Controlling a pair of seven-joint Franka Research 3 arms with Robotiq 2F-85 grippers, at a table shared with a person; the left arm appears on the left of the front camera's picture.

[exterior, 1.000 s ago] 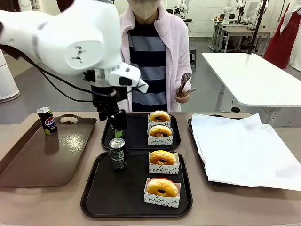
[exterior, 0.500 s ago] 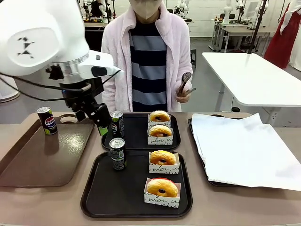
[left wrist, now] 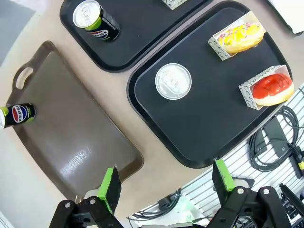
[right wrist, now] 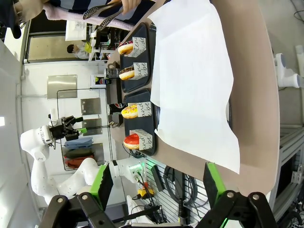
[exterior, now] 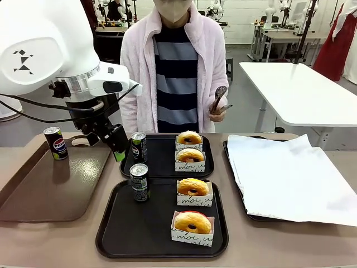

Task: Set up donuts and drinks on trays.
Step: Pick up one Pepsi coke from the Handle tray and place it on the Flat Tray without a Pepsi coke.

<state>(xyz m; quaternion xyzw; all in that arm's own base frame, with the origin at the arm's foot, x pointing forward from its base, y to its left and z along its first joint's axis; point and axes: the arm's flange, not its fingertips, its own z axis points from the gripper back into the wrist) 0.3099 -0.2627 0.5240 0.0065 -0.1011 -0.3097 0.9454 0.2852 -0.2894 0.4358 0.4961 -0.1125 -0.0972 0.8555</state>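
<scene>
Left end effector (exterior: 118, 146) now up and left of the far black tray (exterior: 166, 162), over the brown tray's (exterior: 53, 184) edge, jaws apart and empty. A second ago it stood low at that tray's left end. The can (exterior: 138, 147) there stands uncovered, alone.

Bright, sharp; wrist views maybe fisheyed.

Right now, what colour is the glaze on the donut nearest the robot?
Red, on the nearest donut, clearest in the left wrist view; the front view shows mostly its golden side.
</scene>
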